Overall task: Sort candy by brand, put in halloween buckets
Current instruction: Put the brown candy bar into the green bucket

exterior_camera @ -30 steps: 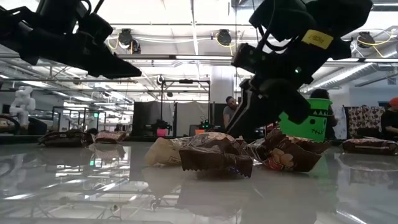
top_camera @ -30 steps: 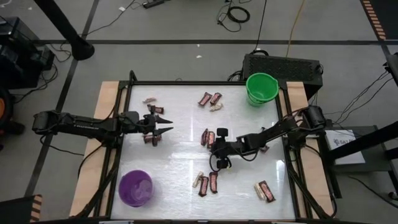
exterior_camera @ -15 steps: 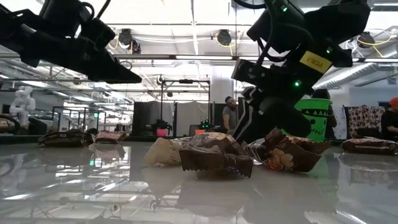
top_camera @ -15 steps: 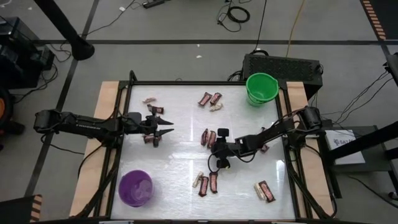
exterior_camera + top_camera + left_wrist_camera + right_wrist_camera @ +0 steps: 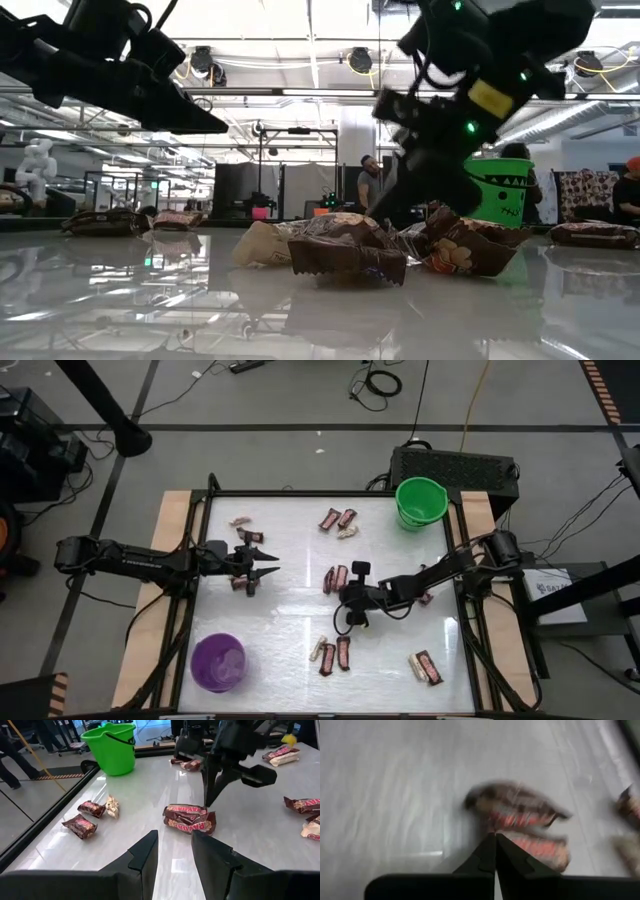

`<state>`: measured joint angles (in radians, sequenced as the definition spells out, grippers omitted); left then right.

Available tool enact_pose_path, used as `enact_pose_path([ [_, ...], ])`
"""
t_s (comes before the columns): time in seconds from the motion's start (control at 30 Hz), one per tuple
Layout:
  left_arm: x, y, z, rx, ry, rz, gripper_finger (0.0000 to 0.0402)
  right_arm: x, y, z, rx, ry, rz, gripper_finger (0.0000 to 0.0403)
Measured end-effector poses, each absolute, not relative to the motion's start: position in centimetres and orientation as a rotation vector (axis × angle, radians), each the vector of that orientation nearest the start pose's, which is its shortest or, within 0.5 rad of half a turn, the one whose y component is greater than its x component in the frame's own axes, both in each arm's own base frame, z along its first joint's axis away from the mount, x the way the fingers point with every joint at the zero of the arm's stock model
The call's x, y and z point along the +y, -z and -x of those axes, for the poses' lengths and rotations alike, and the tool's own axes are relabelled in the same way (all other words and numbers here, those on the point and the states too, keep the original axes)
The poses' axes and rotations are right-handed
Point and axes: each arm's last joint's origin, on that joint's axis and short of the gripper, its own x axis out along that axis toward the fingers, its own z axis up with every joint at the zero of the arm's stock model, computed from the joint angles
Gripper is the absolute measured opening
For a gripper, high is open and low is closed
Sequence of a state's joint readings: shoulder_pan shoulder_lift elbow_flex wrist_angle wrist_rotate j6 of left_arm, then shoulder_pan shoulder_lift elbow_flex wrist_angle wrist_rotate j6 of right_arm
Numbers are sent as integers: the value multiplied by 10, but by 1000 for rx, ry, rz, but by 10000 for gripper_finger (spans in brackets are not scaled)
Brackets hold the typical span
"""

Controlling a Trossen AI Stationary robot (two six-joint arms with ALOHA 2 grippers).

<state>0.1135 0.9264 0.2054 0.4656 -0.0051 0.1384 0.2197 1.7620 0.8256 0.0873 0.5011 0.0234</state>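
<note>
At the bench's point(image 5: 300, 610) left, the left claw point(image 5: 262, 563) hovers half-open and empty beside the round purple plastic pail point(image 5: 217, 662). Mid-bench, the right claw point(image 5: 343, 594) is pinched fully closed beside a pair of dark red-brown wrapped bars point(image 5: 334, 579), apparently holding nothing; lifting now would likely leave them behind. Roughly a dozen bars lie scattered. One bright green plastic pail point(image 5: 420, 502) stands far right: two pails in all.
</note>
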Motion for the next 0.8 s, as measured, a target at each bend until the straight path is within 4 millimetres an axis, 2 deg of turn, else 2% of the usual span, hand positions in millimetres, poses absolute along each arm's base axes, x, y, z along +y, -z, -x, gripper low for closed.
enact_pose_path([
  [0.17,20,-173,-177,264,-101,-124,128,52,-162,-318,736,307,283,1],
  [0.37,20,-173,-177,264,-104,-124,128,34,-208,-296,690,459,310,0],
  [0.47,20,-173,-177,264,-104,-124,128,23,-224,-286,671,460,236,0],
  [0.6,20,-173,-177,264,-104,-125,128,20,-221,-289,696,289,143,4],
  [0.8,20,-173,-177,263,-104,-125,128,31,-178,-307,813,198,183,54],
])
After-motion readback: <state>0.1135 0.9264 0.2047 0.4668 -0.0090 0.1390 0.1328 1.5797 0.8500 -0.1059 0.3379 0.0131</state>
